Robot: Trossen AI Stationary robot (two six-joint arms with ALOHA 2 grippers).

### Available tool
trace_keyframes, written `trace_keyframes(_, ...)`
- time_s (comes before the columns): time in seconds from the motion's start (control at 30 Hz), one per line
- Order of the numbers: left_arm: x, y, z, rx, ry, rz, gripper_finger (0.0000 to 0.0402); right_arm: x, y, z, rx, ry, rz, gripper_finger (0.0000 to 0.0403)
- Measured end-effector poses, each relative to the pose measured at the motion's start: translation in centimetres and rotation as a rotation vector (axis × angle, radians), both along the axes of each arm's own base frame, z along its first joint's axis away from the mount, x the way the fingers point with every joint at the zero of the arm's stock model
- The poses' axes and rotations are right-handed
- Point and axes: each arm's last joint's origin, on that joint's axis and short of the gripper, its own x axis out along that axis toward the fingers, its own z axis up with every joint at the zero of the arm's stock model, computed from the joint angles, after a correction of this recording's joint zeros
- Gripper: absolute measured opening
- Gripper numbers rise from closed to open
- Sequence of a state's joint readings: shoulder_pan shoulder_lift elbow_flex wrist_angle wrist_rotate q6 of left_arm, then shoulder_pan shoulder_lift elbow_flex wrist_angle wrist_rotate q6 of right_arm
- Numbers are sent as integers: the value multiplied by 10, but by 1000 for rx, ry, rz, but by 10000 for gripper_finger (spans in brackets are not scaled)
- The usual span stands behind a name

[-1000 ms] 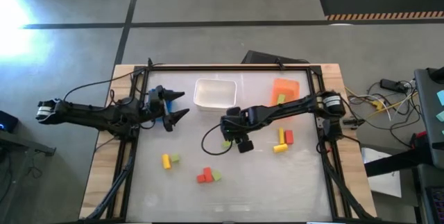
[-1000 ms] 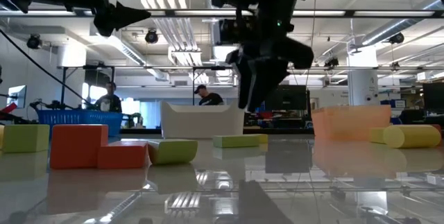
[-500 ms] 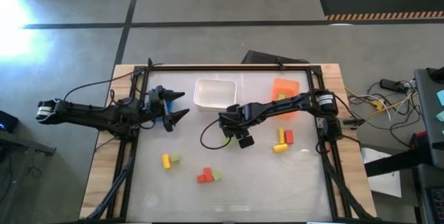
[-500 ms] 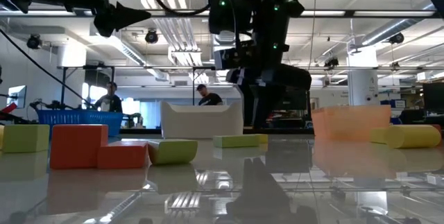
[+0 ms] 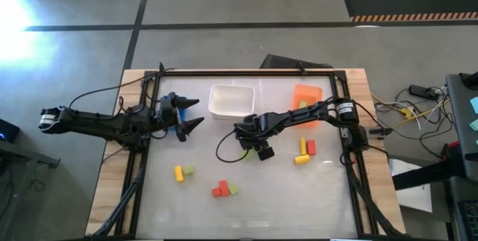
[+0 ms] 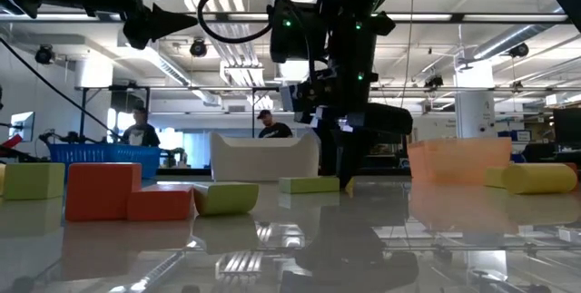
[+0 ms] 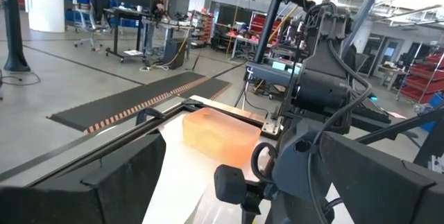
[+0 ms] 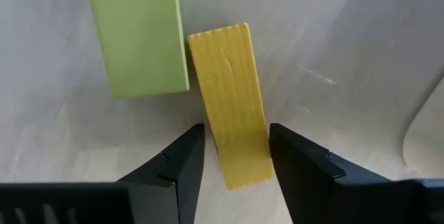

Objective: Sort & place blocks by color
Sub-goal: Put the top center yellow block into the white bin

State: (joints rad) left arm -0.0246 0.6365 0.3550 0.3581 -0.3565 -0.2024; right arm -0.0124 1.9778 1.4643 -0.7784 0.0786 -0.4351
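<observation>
My right gripper (image 5: 250, 150) is open and down at the table near its middle. Its fingers stand on either side of a yellow bar block (image 8: 232, 106), which lies flat beside a light green bar (image 8: 139, 33). In the low view the right gripper (image 6: 349, 177) reaches the tabletop next to the green bar (image 6: 309, 184). My left gripper (image 5: 197, 113) is open and waits above the table's left far part. Other blocks lie loose: yellow and green (image 5: 183, 171), red and green (image 5: 224, 189), yellow and red (image 5: 306, 148). My right gripper comes from above, pointing down, with one finger (image 8: 184, 161) at each long side of the yellow bar's end (image 8: 243, 161). The bar lies flat on the table. I cannot tell whether the fingers touch it.
A white bin (image 5: 231, 101) and an orange bin (image 5: 310, 92) holding a green block stand along the far edge. A blue bin (image 6: 113, 155) sits under my left gripper. A yellow cylinder (image 5: 301, 159) lies near the right. People show in the room beyond.
My right gripper has come down from above the table until its fingertips reach the tabletop, shifting slightly toward the far left, over the yellow and green bars. The blocks have stayed where they were.
</observation>
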Motion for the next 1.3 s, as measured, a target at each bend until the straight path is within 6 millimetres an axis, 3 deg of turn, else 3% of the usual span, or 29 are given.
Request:
trace_keyframes(0.23,0,0,0,0,0,0,366,0,-4,0,7,0,-6,88)
trace_keyframes(0.43,1,0,0,0,3,0,366,-1,-6,4,-1,-7,-11,83)
trace_keyframes(0.53,1,0,0,-1,1,0,366,-2,-6,17,-3,11,-47,83)
trace_keyframes(0.73,1,0,0,-1,0,-1,366,9,-17,65,-16,-140,-144,83)
trace_keyframes(1.0,0,0,2,-2,-21,-1,366,25,-65,107,-157,-345,-363,83)
trace_keyframes(1.13,0,0,4,-2,-29,-1,366,32,-91,103,-163,-375,-396,83)
trace_keyframes(1.3,-1,0,4,-2,-36,-1,366,42,-116,81,-160,-376,-418,83)
